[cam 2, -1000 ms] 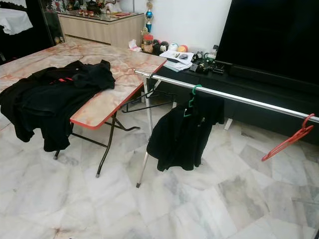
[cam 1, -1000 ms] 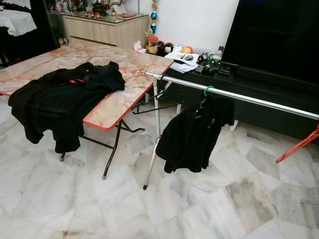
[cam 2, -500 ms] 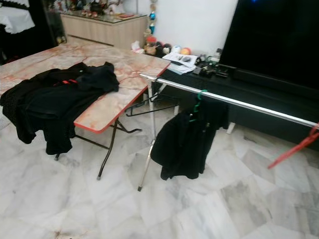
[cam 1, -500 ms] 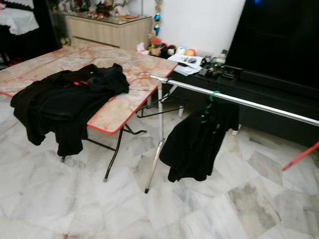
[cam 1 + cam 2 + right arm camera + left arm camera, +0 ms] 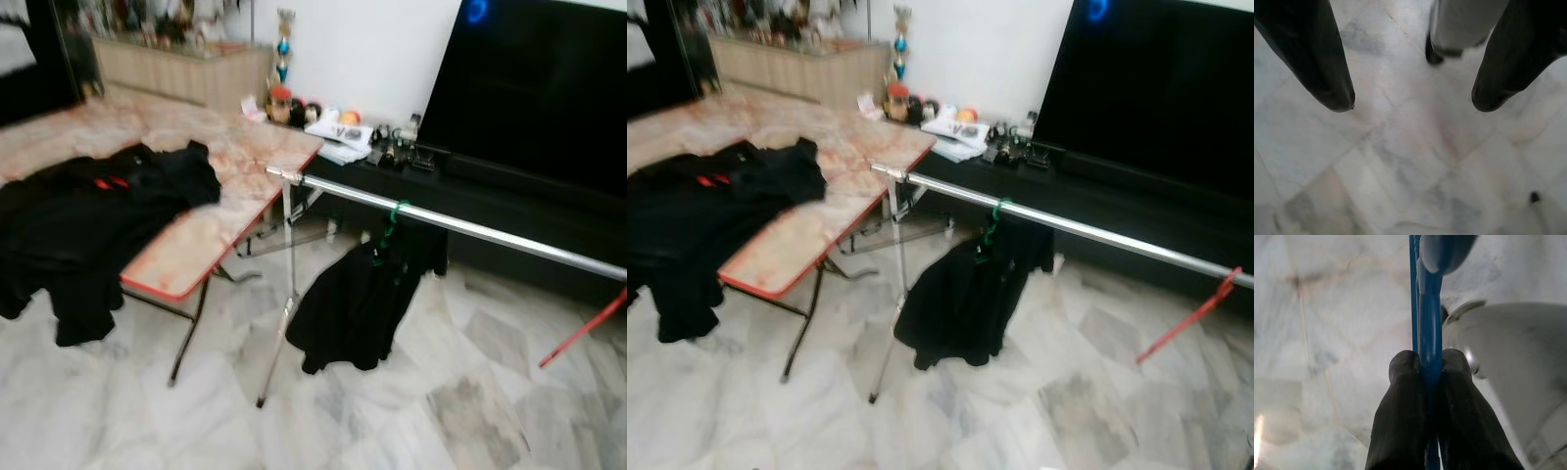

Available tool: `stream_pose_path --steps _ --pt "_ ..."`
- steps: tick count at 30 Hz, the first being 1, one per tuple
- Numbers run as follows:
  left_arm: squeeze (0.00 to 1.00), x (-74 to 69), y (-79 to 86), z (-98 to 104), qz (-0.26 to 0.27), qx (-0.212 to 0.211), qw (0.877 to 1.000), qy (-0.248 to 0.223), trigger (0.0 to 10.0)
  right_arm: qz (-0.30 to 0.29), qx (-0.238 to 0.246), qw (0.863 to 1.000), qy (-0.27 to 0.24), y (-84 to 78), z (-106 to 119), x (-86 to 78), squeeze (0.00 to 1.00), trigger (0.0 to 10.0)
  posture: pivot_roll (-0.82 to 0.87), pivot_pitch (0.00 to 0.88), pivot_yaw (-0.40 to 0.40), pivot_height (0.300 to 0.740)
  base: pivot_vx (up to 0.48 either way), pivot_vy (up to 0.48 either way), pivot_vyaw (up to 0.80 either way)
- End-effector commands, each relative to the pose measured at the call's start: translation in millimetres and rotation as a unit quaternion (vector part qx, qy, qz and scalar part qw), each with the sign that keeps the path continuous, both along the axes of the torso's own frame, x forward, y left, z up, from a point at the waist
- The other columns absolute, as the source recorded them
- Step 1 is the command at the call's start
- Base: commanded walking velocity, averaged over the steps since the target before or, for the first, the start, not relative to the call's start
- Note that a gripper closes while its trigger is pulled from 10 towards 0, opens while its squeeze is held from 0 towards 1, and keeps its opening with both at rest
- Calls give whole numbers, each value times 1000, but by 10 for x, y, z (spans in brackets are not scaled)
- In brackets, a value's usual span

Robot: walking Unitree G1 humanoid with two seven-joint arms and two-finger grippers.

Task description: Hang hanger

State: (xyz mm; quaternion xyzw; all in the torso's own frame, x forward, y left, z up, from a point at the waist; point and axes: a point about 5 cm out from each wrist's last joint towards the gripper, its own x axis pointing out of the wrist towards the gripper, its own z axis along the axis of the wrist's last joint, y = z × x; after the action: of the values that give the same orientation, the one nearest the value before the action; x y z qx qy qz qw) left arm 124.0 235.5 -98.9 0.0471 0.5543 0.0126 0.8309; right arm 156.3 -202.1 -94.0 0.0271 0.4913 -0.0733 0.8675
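Left hand (image 5: 1430,374) clamped on blue hanger (image 5: 1429,328), right hand (image 5: 1413,100) apart above floor; rail (image 5: 460,227), at 1 o'clock, already bears one garment (image 5: 358,308); hanging judged pending.

1. Your two head views look forward and down from standing height, slightly blurred. Both take in the desk (image 5: 196,235), the silver rail (image 5: 460,227) and the marble floor (image 5: 470,411).
2. The right eye shows that same scene shifted a little leftward in the picture.
3. Your left wrist view looks along the left hand (image 5: 1430,364), close up, down at floor tiles.
4. Your right wrist view looks between the right hand (image 5: 1413,103) fingers, straight at the floor, fairly near.
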Motion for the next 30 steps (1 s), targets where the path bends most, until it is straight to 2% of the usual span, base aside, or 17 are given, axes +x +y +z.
stream_pose_path --steps 1,19,30 --pt "0 105 -99 12 -4 -12 1000 -16 10000 -10 -13 1000 15 -128 -15 -94 0 10000 85 0 -90 740 337 0 -750" --pt "0 107 -78 18 -12 -8 1000 -15 10000 -7 -10 1000 19 -109 -21 -96 0 10000 83 0 -78 740 337 0 -729" --pt "0 231 -50 69 -32 6 999 -30 10000 -8 -9 1000 2 -75 21 28 0 10000 85 0 -55 740 323 0 -644"
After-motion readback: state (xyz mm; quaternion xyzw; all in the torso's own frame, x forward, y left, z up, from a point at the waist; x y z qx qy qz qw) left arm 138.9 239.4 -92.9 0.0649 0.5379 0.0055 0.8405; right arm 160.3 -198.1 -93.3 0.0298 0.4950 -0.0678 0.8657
